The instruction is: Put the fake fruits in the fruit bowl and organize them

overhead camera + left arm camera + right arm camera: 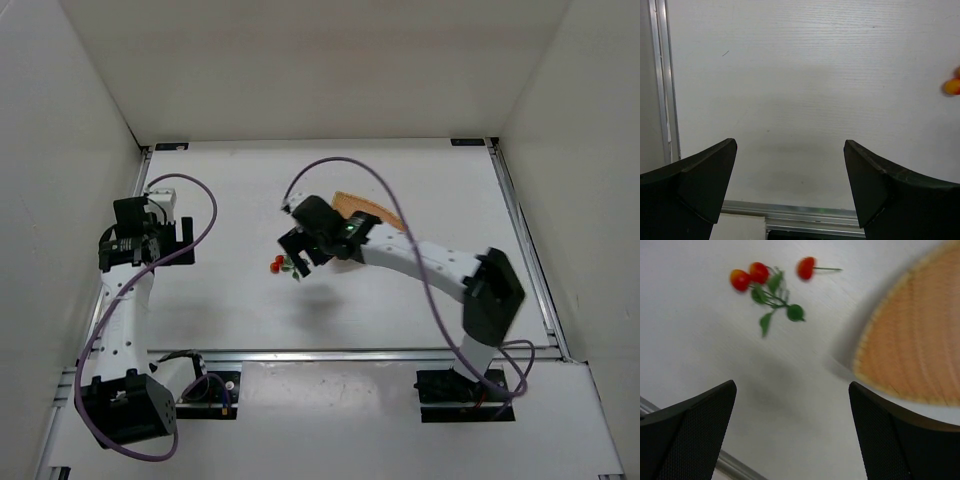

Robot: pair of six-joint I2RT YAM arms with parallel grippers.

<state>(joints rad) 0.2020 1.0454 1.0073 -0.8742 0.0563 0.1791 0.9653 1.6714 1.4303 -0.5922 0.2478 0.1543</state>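
The fake fruits (750,276) are a pair of tiny red cherries on a green leafy sprig, with a single stemmed cherry (806,267) beside them, all lying on the white table. In the top view they (279,265) lie just left of my right gripper (298,252). The wicker fruit bowl (910,345) lies to their right and holds nothing that shows; in the top view it (372,209) is partly hidden by my right arm. My right gripper (792,410) is open and empty above bare table between fruits and bowl. My left gripper (180,243) is open and empty at the far left.
An aluminium rail (805,212) runs along the table's near edge, another (662,80) along its left edge. White walls enclose the table on three sides. A red-orange fruit (952,86) shows at the right edge of the left wrist view.
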